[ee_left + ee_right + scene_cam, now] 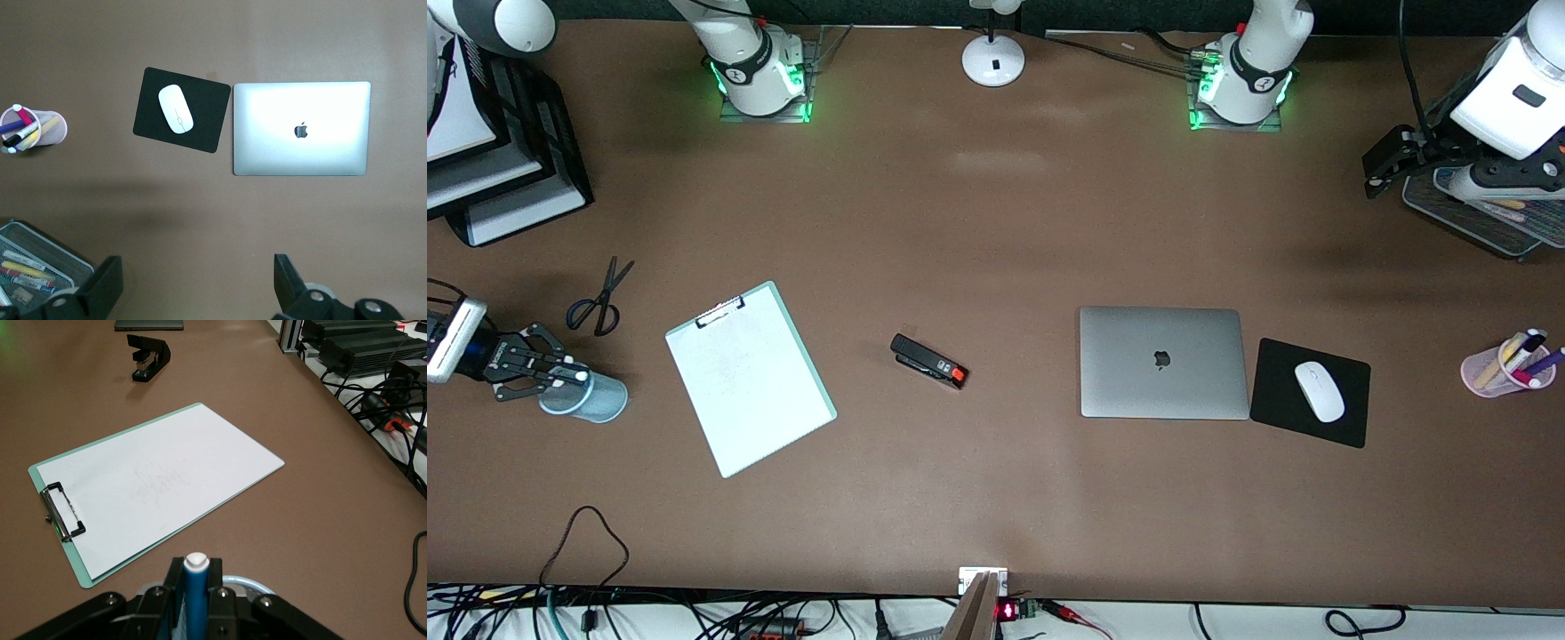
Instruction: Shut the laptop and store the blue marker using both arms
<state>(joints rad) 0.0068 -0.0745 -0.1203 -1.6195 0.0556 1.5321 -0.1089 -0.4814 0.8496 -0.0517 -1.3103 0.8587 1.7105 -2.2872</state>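
Note:
The laptop (1163, 362) lies shut on the table, silver lid up with the apple logo; it also shows in the left wrist view (301, 129). My right gripper (572, 377) is shut on the blue marker (196, 597), held upright with its whitish end (582, 376) up, over the mouth of a light-blue cup (594, 400) at the right arm's end of the table. The cup's rim shows in the right wrist view (248, 581) under the gripper (195, 568). My left gripper (1383, 169) is open and empty (197, 283), up over the table beside a mesh tray.
A clipboard (749, 378) lies beside the cup, with scissors (600, 298) and a black stapler (929, 362) nearby. A black mouse pad (1343, 418) with a white mouse (1319, 391) lies beside the laptop. A pink pen cup (1485, 373), a mesh tray (1476, 218) and black paper trays (498, 151) stand at the table's ends.

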